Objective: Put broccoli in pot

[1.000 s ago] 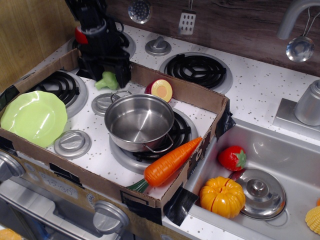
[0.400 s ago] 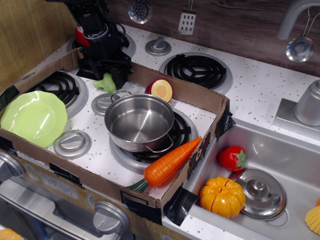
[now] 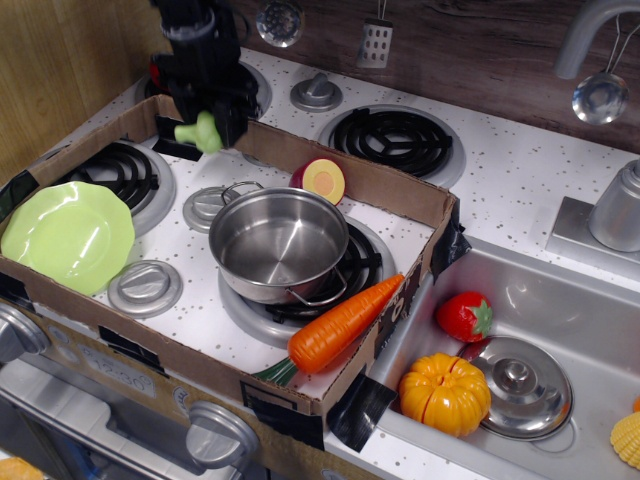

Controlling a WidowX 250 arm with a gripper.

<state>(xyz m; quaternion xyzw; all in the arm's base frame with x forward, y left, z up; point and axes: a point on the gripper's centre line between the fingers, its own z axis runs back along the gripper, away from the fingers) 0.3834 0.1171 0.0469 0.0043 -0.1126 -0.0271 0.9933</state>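
Note:
The black gripper (image 3: 205,122) hangs at the back left of the cardboard box and is shut on the small light-green broccoli (image 3: 201,132), held up in the air above the box's rear wall. The shiny steel pot (image 3: 279,243) with thin wire loop handles stands empty on the front right burner inside the box, to the right of and nearer than the gripper. The broccoli is well apart from the pot.
A cardboard box (image 3: 350,178) frames the stove top. In it are a light-green plate (image 3: 67,235), a carrot (image 3: 342,320) and a red-yellow half fruit (image 3: 322,180). The sink (image 3: 600,330) holds a strawberry (image 3: 465,316), a pumpkin (image 3: 445,392) and a steel lid (image 3: 519,386).
The gripper has risen with the broccoli, lifting it off the stove surface to above the box's rear wall. Nothing else has moved.

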